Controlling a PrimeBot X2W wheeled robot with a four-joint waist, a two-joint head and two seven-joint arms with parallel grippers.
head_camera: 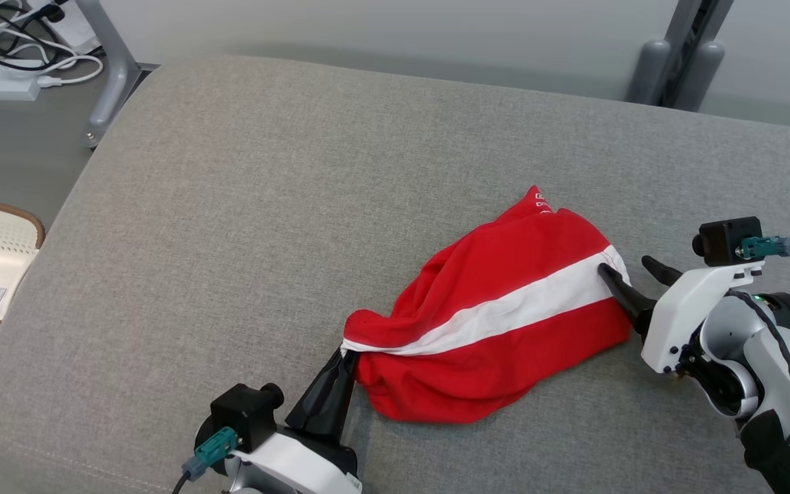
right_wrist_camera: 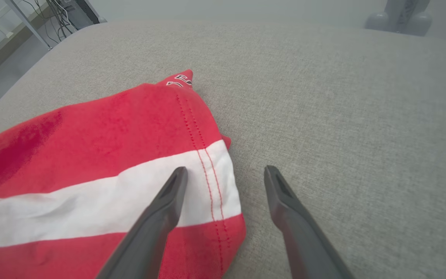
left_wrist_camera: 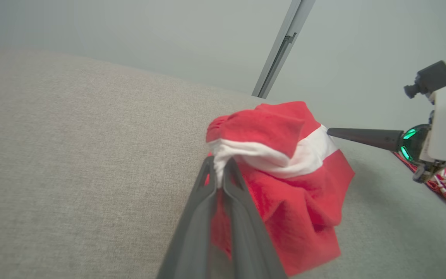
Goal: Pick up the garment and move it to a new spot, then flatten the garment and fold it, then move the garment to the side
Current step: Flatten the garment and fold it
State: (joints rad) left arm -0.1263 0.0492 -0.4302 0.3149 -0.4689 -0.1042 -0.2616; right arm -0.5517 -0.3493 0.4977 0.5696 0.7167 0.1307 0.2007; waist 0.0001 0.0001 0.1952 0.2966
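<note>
Now your left claw point(head_camera: 345, 358) pinches the garment point(head_camera: 505, 336) by its stripe point(head_camera: 525, 302) at the 8 o'clock corner; the garment lies bunched at 4 o'clock on the cushion point(head_camera: 230, 206); your right claw point(head_camera: 623, 265) gapes over the 3 o'clock hem point(right_wrist_camera: 211, 182); close there, then pull both corners apart evenly.

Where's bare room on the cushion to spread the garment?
Bare cushion runs wide left of and beyond the red garment, up to its far edge. Crowded near right: left end effector pinches the garment's corner, open right end effector straddles its hem.
</note>
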